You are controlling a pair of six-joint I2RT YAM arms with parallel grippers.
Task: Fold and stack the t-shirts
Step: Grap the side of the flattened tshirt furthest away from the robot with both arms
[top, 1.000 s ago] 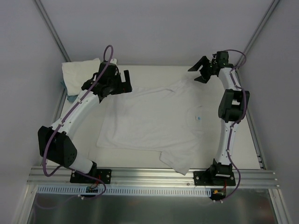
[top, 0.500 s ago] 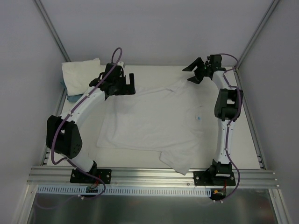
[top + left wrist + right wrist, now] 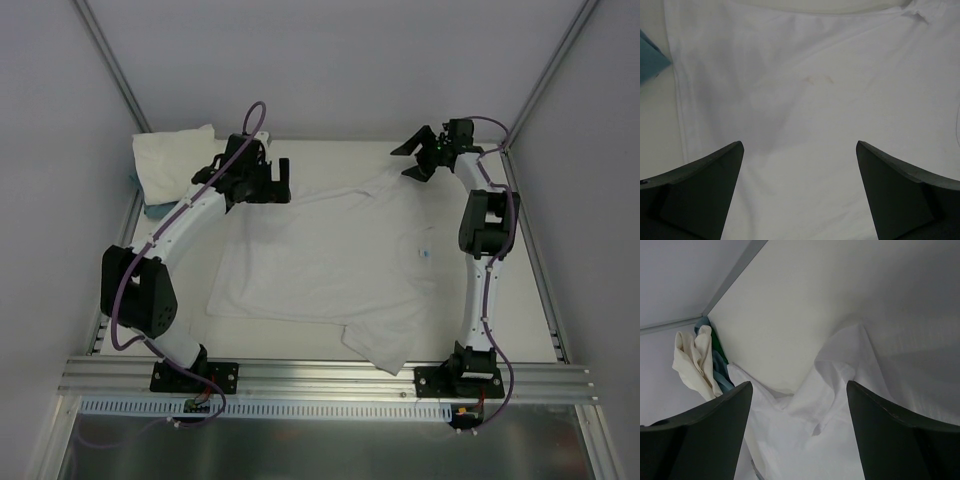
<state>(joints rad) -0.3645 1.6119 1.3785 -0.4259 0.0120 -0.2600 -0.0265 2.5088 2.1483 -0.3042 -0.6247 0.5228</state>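
A white t-shirt point(image 3: 330, 265) lies spread on the table, one sleeve at the front point(image 3: 385, 350) and a rumpled sleeve at the far right point(image 3: 385, 185). A folded cream-white shirt point(image 3: 170, 160) lies at the far left. My left gripper point(image 3: 278, 180) is open and empty, well above the spread shirt's far left part point(image 3: 805, 100). My right gripper point(image 3: 412, 158) is open and empty, above the table by the rumpled sleeve point(image 3: 840, 370).
A teal-blue flat item point(image 3: 152, 210) lies under the folded shirt and shows in the left wrist view point(image 3: 650, 57). Grey walls and metal posts close the table on three sides. A metal rail point(image 3: 330, 380) runs along the near edge.
My left gripper has come down a little over the shirt's far edge. My right gripper has swung a little left toward the rumpled sleeve. The shirt has not moved.
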